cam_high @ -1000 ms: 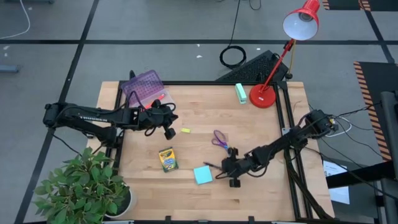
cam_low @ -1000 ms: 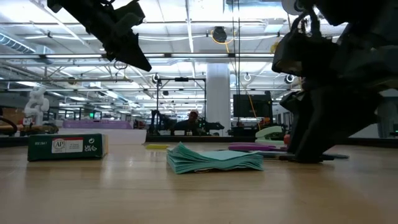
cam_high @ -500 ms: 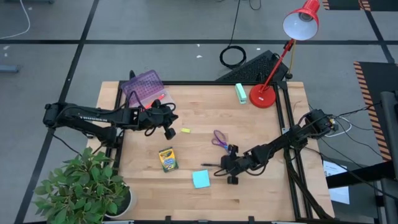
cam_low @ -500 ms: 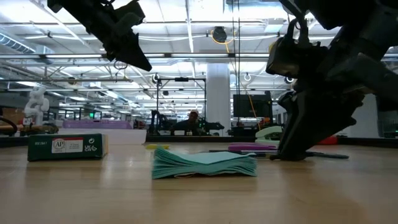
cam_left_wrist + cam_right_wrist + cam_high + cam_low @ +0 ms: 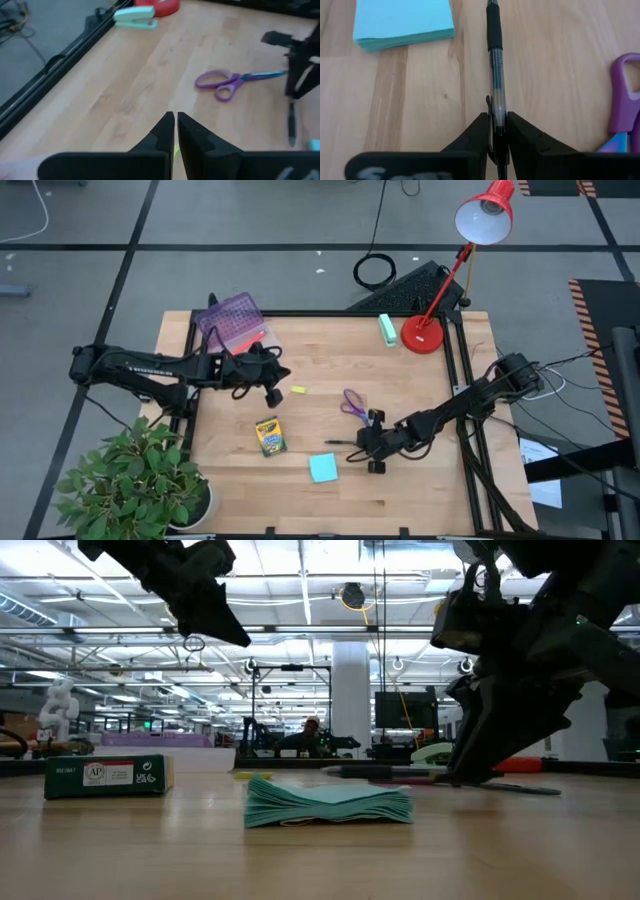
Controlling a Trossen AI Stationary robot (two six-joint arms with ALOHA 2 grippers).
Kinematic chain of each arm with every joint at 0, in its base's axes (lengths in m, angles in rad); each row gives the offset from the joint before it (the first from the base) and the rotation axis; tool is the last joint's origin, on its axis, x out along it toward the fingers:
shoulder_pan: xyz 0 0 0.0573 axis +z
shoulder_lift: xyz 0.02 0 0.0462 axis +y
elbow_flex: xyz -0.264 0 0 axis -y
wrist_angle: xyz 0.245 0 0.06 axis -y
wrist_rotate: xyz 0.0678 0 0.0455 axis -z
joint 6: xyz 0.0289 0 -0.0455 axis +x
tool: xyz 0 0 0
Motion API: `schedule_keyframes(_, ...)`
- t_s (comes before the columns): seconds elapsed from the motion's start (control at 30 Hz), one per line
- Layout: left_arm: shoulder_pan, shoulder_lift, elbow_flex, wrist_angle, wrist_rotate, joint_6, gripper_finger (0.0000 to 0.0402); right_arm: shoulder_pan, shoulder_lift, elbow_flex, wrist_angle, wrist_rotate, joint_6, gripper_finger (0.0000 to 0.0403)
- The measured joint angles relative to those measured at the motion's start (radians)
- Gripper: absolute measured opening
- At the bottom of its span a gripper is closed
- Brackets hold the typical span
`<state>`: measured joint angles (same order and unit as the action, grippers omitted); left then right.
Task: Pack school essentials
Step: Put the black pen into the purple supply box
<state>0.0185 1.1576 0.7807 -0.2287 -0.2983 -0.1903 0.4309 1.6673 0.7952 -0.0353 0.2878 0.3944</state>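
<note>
From above, the right arm reaches low across the wooden table (image 5: 420,395) from its right edge, its right gripper (image 5: 372,442) down near the middle, clenched on a slim black pen (image 5: 340,444) that points left. The square light-blue sticky-note pad (image 5: 322,468) lies just nearer and left of it; the purple-handled scissors (image 5: 353,403) lie just beyond. The left arm stretches in from the left edge, its left gripper (image 5: 272,383) pressed shut beside a tiny yellow eraser (image 5: 298,390). The yellow-green crayon box (image 5: 269,436) lies nearer.

At table height, the right gripper (image 5: 470,775) tilts down to the table, the pen (image 5: 385,772) running left from it behind the pad (image 5: 328,803).

The left wrist camera shows closed fingers (image 5: 165,131) aimed toward the scissors (image 5: 235,82).

The right wrist camera shows the pen (image 5: 495,60) pinched between the fingers (image 5: 477,132), the pad (image 5: 402,22) ahead.
</note>
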Motion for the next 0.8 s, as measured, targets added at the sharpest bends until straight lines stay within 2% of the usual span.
schedule_keyframes(0.2,-0.042,0.0,0.0,0.034,0.013,0.011,0.0036,0.0,-0.03,0.0,0.005,0.027,-0.037,0.0052)
schedule_keyframes(0.43,-0.068,0.001,0.0,0.079,0.013,0.042,0.0109,-0.033,-0.115,0.001,0.006,0.055,-0.174,0.0052)
schedule_keyframes(0.63,-0.075,0.001,0.001,0.113,0.036,0.024,0.0161,-0.084,-0.2,0.002,0.007,0.06,-0.37,0.0052)
schedule_keyframes(0.8,-0.075,0.001,0.001,0.163,0.037,0.005,0.0174,-0.11,-0.252,0.002,0.01,0.15,-0.595,0.0052)
